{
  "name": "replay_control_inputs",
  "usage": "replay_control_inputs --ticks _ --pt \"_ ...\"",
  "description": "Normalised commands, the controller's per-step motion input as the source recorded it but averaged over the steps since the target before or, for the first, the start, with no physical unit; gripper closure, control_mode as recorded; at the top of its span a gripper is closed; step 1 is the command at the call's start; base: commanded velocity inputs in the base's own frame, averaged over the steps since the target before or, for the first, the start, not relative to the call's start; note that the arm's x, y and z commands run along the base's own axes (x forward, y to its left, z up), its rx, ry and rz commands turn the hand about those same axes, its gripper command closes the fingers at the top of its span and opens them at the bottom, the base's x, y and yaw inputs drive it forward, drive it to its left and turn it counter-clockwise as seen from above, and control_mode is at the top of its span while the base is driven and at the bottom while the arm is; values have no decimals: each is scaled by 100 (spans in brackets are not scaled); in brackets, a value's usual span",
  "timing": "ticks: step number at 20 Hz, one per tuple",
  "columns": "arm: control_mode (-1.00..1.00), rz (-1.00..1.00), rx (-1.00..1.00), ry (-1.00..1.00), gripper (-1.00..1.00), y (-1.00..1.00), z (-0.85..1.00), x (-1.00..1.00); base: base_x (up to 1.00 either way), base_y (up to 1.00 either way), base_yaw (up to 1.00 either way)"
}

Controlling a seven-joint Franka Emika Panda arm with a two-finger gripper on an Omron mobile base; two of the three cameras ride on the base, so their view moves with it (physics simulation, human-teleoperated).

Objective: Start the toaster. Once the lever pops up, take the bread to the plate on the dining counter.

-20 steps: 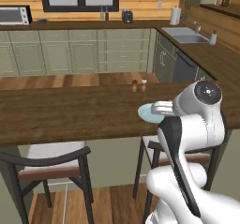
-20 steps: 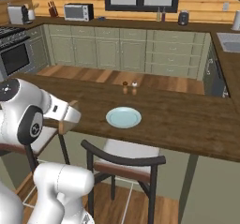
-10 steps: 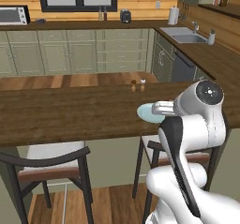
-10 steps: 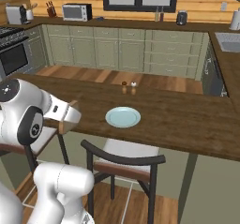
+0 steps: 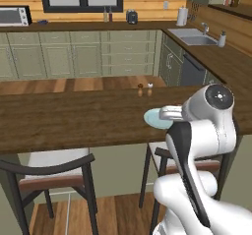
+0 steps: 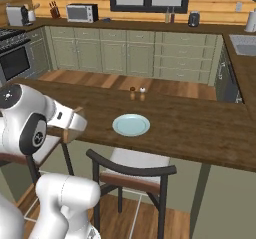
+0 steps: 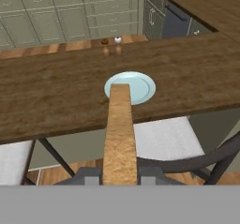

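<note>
Left base view: the plate [image 5: 155, 117] lies on the dark wooden surface [image 5: 74, 116], partly behind the arm. Right base view: the plate [image 6: 131, 125] sits near two small shakers [image 6: 137, 89]. Hand view: the pincer [image 7: 120, 174] seemingly grips the bread [image 7: 119, 134] edge-on, short of the plate [image 7: 140, 86].

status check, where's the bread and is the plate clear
Gripper shut on tan-brown bread slice, held edge-on over the dark wood dining counter. Pale blue-green round plate bare. Two small shakers stand beyond it, close together.
</note>
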Motion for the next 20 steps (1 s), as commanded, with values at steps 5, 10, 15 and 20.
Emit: replay_control_inputs --ticks 5,10,15,20 --pt "-100 9 0 0 100 -8 -1 83 0 0 0" --pt "-100 16 12 0 100 -58 -2 96 0 0 0" --pt "-100 17 31 11 100 -99 -1 100 0 0 0" --pt "-100 13 34 30 100 -74 -11 100 0 0 0"
